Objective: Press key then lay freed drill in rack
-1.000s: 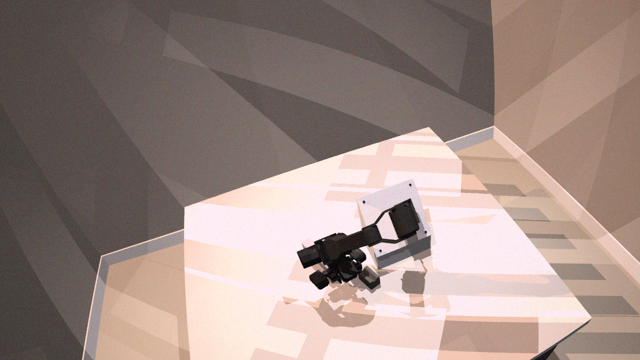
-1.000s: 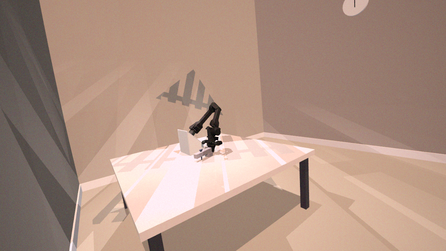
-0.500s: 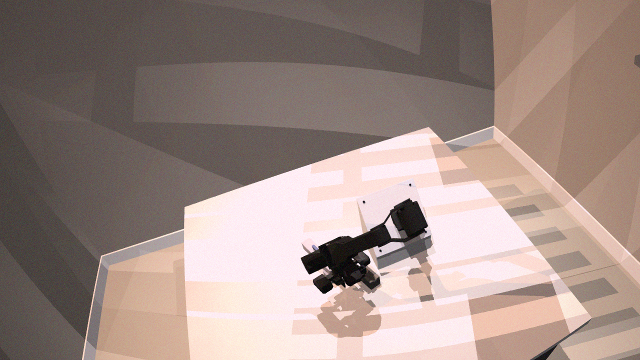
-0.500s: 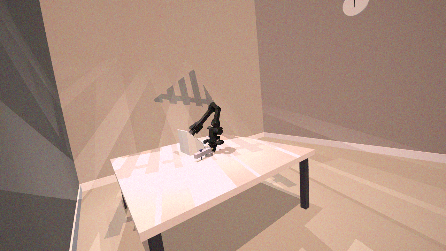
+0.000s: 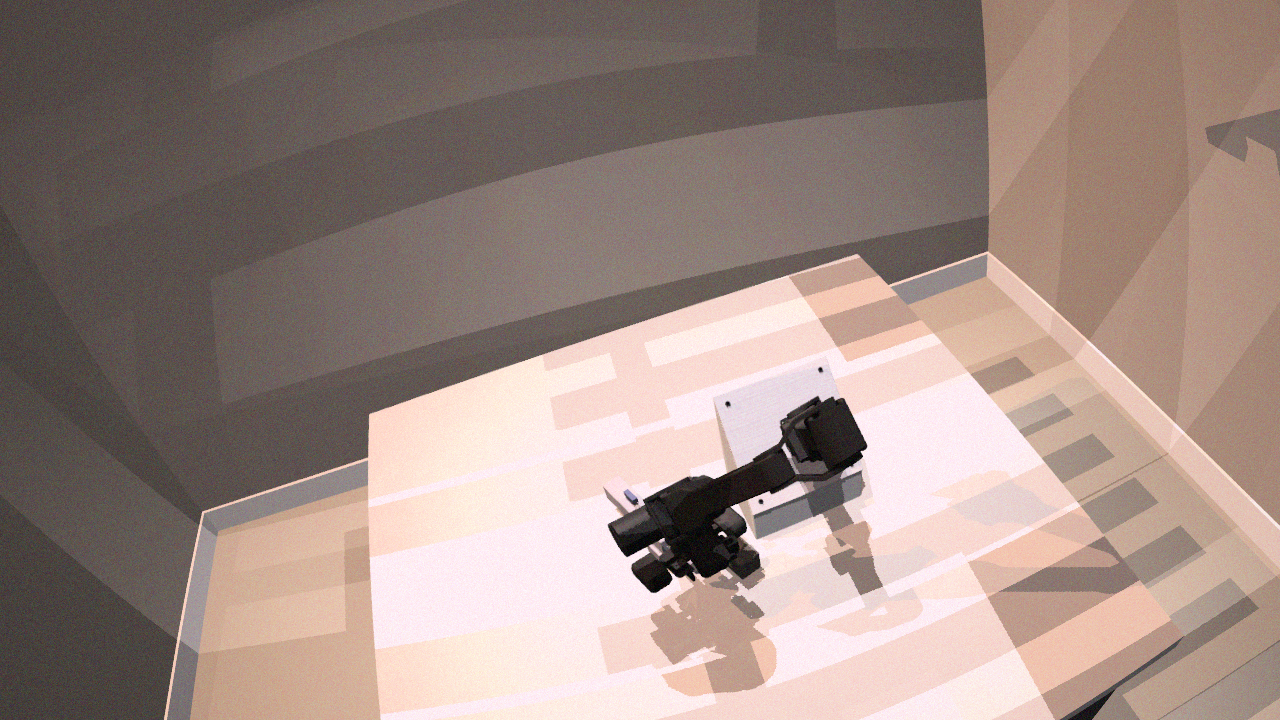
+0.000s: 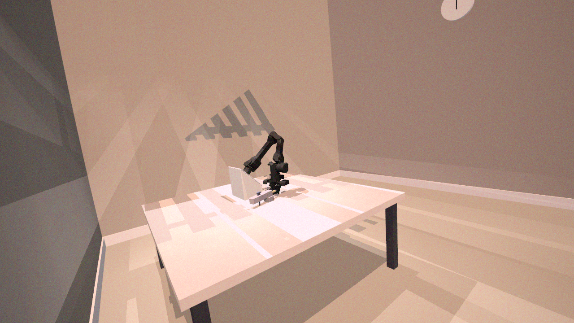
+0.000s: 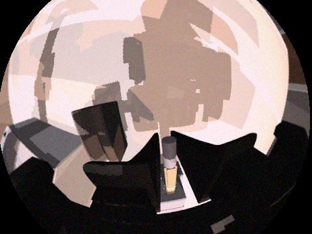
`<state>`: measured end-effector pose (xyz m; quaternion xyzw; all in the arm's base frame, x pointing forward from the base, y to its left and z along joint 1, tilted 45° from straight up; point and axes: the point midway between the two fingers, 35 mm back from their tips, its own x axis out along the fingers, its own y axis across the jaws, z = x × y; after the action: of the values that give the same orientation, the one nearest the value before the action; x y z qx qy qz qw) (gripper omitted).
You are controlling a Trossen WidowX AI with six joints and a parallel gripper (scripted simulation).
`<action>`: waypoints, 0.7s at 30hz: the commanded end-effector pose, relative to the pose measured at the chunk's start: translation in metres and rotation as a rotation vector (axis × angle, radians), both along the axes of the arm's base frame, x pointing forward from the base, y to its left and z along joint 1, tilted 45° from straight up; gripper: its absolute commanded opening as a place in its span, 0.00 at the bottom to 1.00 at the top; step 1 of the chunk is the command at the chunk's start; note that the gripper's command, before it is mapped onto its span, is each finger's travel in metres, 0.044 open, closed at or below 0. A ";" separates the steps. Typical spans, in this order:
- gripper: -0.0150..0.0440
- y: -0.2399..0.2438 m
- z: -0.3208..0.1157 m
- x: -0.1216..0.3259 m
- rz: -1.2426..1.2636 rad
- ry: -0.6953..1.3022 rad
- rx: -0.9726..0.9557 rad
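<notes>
The drill (image 7: 169, 148) has a grey cylindrical head, a pale collar and a gold shank. In the wrist view its shank shows against the end of the pale housing (image 7: 172, 204) (image 6: 255, 199). I cannot tell whether its lower end is clear of the hole. The blue key (image 5: 631, 495) (image 6: 258, 193) is at the housing's other end, out of the wrist view. My gripper (image 7: 164, 134) (image 6: 277, 192) stands slightly open around the drill's head, with a thin light gap at the left finger. The dark grooved rack (image 7: 105, 131) (image 5: 747, 562) is beside it on the table.
A white sloped panel (image 5: 747, 429) (image 6: 241, 184) with dark screws stands close by, under and beside the arm. It also shows at the left of the wrist view, near the fingers. Shadows cross the table top (image 5: 465, 573).
</notes>
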<state>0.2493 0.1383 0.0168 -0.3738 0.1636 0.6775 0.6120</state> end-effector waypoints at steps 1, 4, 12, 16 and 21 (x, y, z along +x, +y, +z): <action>0.52 0.000 0.000 0.000 0.002 -0.004 0.000; 0.65 0.000 0.000 0.000 0.002 -0.004 0.000; 1.00 -0.002 -0.004 0.002 -0.003 -0.005 0.000; 1.00 -0.003 -0.006 0.003 -0.003 -0.006 0.000; 1.00 -0.004 -0.009 0.004 -0.003 -0.006 0.000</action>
<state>0.2526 0.1349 0.0096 -0.3748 0.1640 0.6754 0.6136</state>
